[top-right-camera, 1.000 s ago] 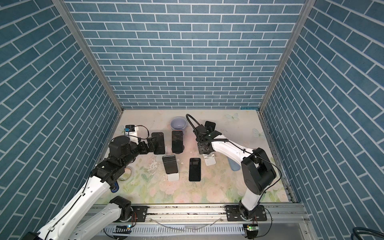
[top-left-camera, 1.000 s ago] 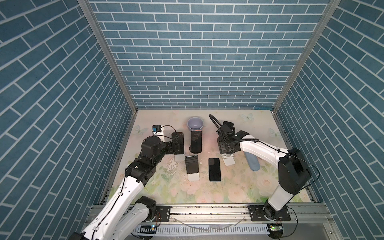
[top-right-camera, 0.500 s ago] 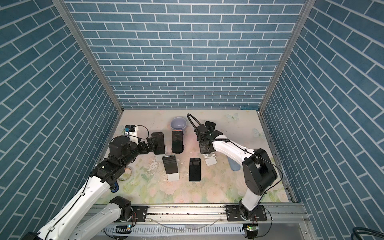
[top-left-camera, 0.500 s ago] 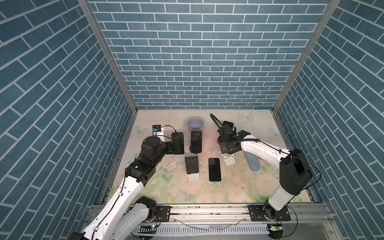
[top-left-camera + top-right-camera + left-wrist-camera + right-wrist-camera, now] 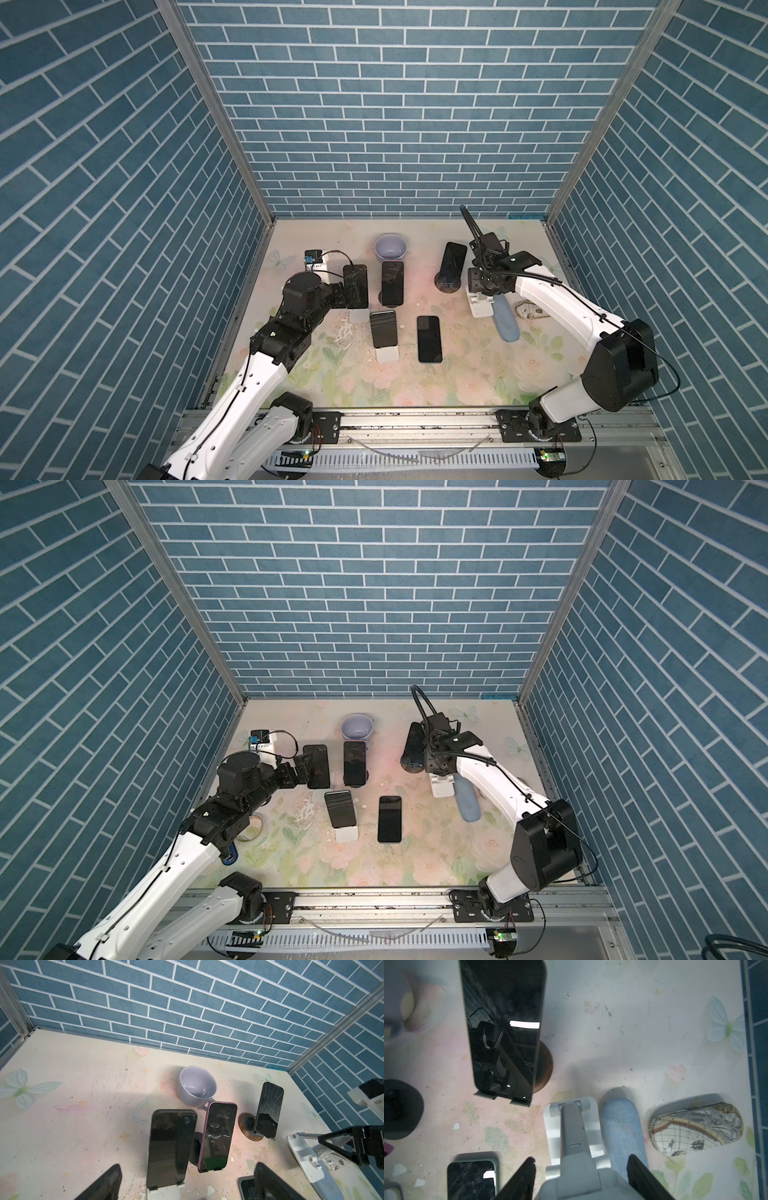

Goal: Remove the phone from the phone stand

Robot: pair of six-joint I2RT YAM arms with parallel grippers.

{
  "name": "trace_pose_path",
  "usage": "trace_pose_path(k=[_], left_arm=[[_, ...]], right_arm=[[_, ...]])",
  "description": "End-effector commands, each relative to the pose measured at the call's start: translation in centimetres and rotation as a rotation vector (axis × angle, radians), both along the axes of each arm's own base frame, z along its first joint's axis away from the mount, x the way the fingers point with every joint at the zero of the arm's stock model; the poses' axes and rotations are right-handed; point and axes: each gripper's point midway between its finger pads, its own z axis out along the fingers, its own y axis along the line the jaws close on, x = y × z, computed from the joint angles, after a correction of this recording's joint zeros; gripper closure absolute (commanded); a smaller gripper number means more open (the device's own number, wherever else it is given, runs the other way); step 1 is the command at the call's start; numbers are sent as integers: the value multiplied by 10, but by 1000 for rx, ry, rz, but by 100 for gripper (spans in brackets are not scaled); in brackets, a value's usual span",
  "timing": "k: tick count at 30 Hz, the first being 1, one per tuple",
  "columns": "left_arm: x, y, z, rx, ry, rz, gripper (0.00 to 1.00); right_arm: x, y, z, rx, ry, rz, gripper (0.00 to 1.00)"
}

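A black phone (image 5: 357, 282) (image 5: 170, 1147) leans upright on a white phone stand (image 5: 164, 1192) at the left. My left gripper (image 5: 348, 291) (image 5: 187, 1184) is open just in front of it, both fingers higher than the phone and neither touching. My right gripper (image 5: 482, 286) (image 5: 581, 1169) is shut on the grey top plate of an empty white stand (image 5: 480, 305) (image 5: 575, 1126). Its base is off the table.
A purple phone (image 5: 392, 282) on a black stand and a phone on a round wooden stand (image 5: 452, 264) are close by. Nearer the front are a phone on a white stand (image 5: 383, 334) and a flat phone (image 5: 429, 338). Also here are a lavender cup (image 5: 390, 247), a blue case (image 5: 505, 318) and a map-print case (image 5: 695, 1128).
My right gripper has closed a little further on the empty white stand. My right arm has risen and moved sideways; my left arm and all the phones stay where they were.
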Motion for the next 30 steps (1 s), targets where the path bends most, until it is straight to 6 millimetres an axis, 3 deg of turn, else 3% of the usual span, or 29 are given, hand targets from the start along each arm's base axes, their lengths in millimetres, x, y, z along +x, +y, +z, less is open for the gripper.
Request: trace_pose_path(k=[1, 7, 13, 21, 30], left_arm=[[0, 1, -2, 5, -3, 7, 0], [-1, 4, -4, 27, 6, 18, 0], [-1, 9, -3, 54, 5, 34, 0], [-2, 17, 2, 74, -29, 66, 0], [-1, 18, -3, 102, -22, 63, 0]], right_arm=[[20, -20, 31, -29, -68, -30, 44], [56, -42, 39, 13, -107, -101, 44], [93, -60, 31, 51, -111, -161, 44], [132, -68, 14, 10, -146, -172, 42], [153, -64, -21, -6, -84, -159, 40]])
